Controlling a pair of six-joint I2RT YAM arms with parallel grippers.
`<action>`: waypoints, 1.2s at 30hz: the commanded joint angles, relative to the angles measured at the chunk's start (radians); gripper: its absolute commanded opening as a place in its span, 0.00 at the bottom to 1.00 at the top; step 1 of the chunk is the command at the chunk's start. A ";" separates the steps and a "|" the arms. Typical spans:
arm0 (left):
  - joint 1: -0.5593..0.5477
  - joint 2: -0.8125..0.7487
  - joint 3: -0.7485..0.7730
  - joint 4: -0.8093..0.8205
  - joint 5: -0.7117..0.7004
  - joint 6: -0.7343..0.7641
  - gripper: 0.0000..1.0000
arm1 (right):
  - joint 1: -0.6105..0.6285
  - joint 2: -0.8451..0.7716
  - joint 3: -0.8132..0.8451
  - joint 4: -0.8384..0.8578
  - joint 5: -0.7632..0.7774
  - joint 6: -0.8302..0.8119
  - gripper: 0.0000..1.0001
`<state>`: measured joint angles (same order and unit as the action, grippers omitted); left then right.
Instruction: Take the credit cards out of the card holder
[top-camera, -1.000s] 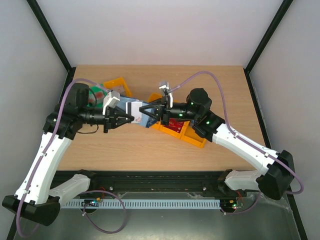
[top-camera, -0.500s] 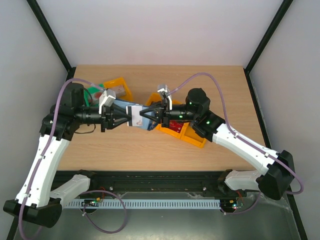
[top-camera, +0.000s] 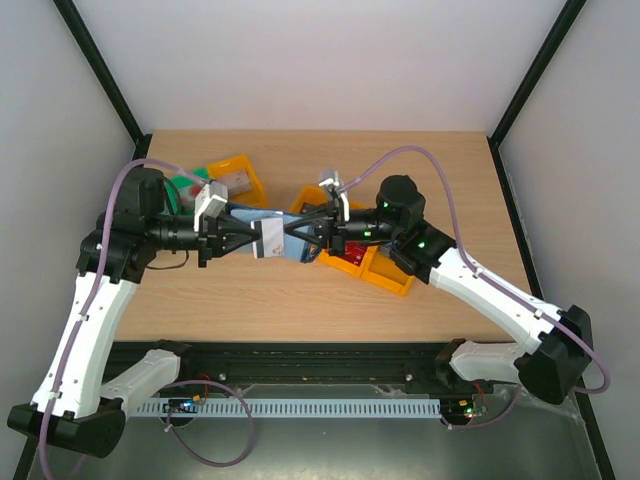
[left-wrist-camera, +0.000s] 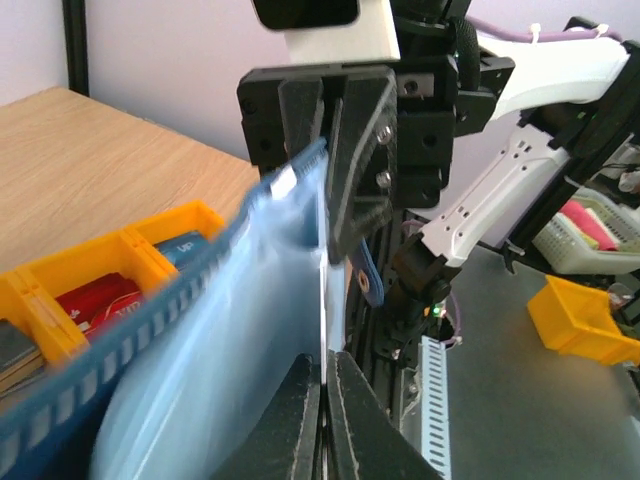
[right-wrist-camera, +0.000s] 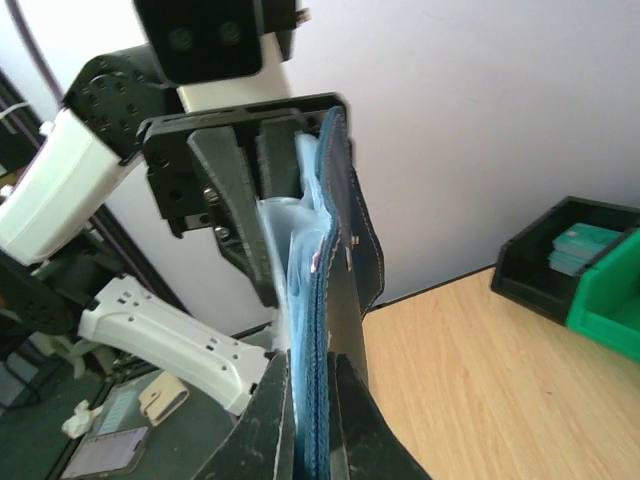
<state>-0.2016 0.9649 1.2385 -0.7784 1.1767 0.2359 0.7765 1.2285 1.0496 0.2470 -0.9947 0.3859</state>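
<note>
Two-sided hold: right gripper (right-wrist-camera: 311, 385) is pinching the dark navy, soft folding card holder (right-wrist-camera: 345, 230) aloft above the wooden counter (top-camera: 420, 170); left gripper (left-wrist-camera: 325, 370) is nipping what looks like a thin white plastic credit card (top-camera: 268, 240). Holder is looking floppy; card judged stiff, light, slick, so grip its exposed edge squarely.

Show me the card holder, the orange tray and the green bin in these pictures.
card holder (right-wrist-camera: 343, 210), right wrist view, on its navy outer cover
orange tray (top-camera: 388, 279), top view, on its near rim
green bin (right-wrist-camera: 610, 300), right wrist view, on its side wall
</note>
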 joint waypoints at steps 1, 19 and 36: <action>0.016 -0.027 -0.015 -0.068 -0.035 0.070 0.02 | -0.064 -0.067 -0.002 0.010 -0.017 0.004 0.02; 0.033 -0.021 0.009 0.011 -0.141 -0.044 0.02 | -0.086 -0.082 0.021 -0.174 -0.080 -0.135 0.02; 0.018 -0.048 -0.123 0.135 -0.045 -0.191 0.02 | -0.068 -0.006 0.026 -0.140 0.015 -0.041 0.03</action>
<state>-0.1799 0.9337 1.1767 -0.7376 1.0725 0.1452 0.6941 1.1942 1.0523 0.0803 -1.0328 0.2955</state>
